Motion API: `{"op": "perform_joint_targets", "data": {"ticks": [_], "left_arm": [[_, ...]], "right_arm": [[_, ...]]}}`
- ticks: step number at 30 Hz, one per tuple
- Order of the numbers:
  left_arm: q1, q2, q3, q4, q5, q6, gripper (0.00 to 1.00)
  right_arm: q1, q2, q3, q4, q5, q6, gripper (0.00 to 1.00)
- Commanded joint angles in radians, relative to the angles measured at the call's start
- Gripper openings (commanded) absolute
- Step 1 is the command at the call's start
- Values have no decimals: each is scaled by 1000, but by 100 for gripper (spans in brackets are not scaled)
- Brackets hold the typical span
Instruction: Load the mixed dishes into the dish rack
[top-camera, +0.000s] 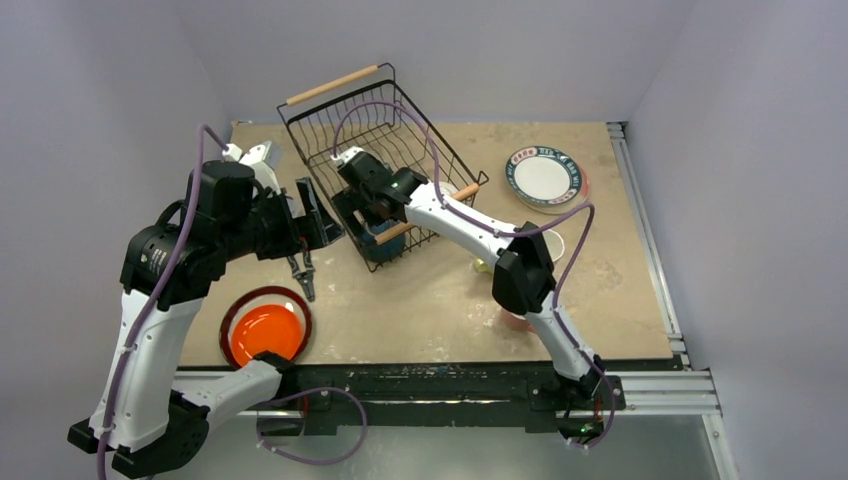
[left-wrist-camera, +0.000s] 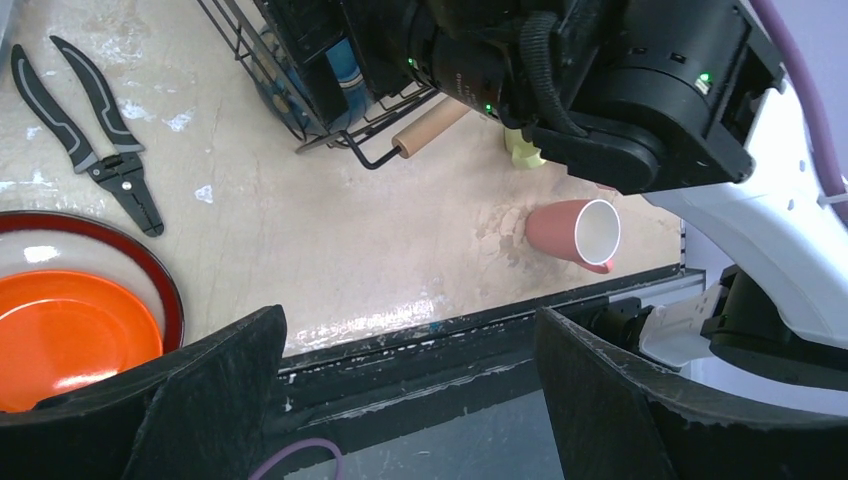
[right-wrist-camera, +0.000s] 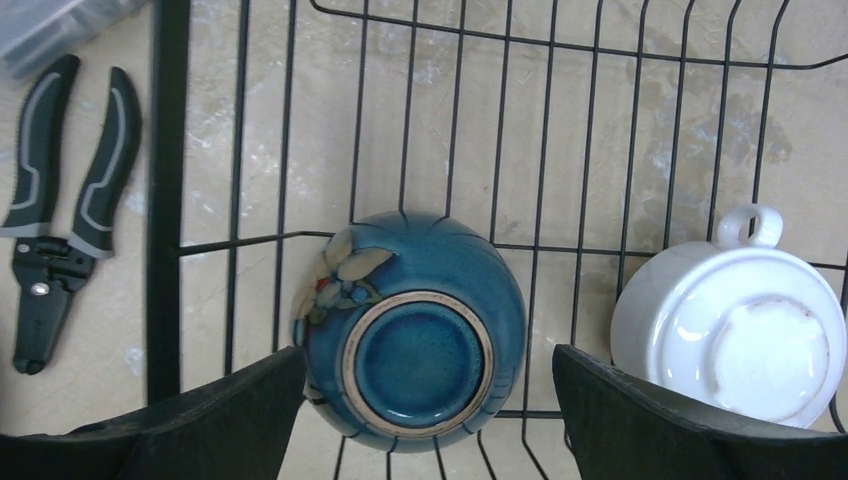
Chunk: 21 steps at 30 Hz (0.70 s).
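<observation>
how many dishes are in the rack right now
2. A blue bowl lies upside down in the rack, a white cup upside down beside it. Others may be hidden outside this view.

pale lilac walls (top-camera: 120, 60) enclose a scuffed beige tabletop (top-camera: 420, 300) edged by aluminium rails (top-camera: 653, 250).

A teal ceramic bowl (right-wrist-camera: 410, 335) and white ceramic cup (right-wrist-camera: 735, 320) lie side by side in the black wire dish rack (top-camera: 332, 85), black pliers (top-camera: 303, 272) just left of it, a pink ceramic mug (left-wrist-camera: 575, 232) to its near right.
</observation>
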Motion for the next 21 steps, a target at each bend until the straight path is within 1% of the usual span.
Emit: {"op": "perform_joint_targets", "data": {"ticks": [1, 4, 6, 13, 17, 21], "left_arm": [[5, -1, 2, 13, 20, -15, 93], [5, 5, 2, 15, 22, -13, 93], [5, 10, 3, 17, 25, -11, 93], [5, 30, 1, 29, 33, -2, 93], [5, 40, 0, 37, 40, 1, 93], [6, 47, 7, 37, 40, 6, 93]], "right_arm": [[16, 43, 0, 21, 41, -27, 96], [17, 67, -5, 4, 43, -44, 96], [13, 67, -25, -5, 77, -43, 96], [-37, -12, -129, -4, 203, -16, 86], [-56, -29, -125, -26, 245, -13, 79], [-57, -19, -118, -75, 349, 4, 76]]}}
